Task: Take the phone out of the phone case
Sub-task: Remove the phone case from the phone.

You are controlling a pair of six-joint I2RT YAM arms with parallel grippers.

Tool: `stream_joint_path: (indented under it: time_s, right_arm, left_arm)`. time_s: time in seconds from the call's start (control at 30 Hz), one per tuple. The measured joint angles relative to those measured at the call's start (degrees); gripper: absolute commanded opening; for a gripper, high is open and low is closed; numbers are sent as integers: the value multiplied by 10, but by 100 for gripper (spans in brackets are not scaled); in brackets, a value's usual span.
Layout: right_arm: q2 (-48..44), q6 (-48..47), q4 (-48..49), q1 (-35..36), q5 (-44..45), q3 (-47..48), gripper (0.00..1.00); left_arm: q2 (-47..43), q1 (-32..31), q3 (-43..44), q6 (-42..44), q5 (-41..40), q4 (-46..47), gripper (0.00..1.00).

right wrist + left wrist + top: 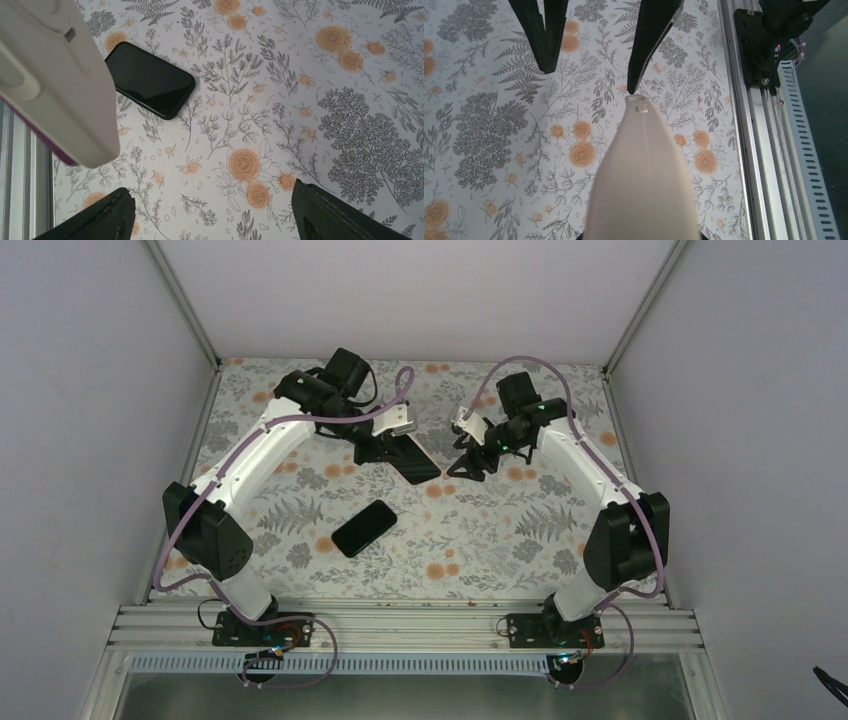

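The black phone (364, 528) lies flat and bare on the floral table, screen up; it also shows in the right wrist view (150, 80). My left gripper (385, 448) is shut on the phone case (415, 460), holding it above the table at the back centre. The case looks dark from above and cream in the left wrist view (644, 170), where it hides my own fingers. My right gripper (475, 465) is open and empty just right of the case's free end. Its jaws stand wide apart (215, 215), with the cream case (50, 75) at the upper left.
The floral cloth (500, 530) covers the table. An aluminium rail (400, 625) with both arm bases runs along the near edge and shows in the left wrist view (764, 150). Grey walls close in the left, right and back sides.
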Motion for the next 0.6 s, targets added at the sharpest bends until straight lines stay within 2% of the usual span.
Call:
stream_joint_path:
  time_s: [0.27,0.6]
  right_arm:
    - [18,-3,-6,3,-23,45,81]
    - [18,-21,-30,5,-38,50,80]
  left_arm:
    - [1,0,0,-1,-1,0,2]
    - [10,0,1,-2,-2,0,2]
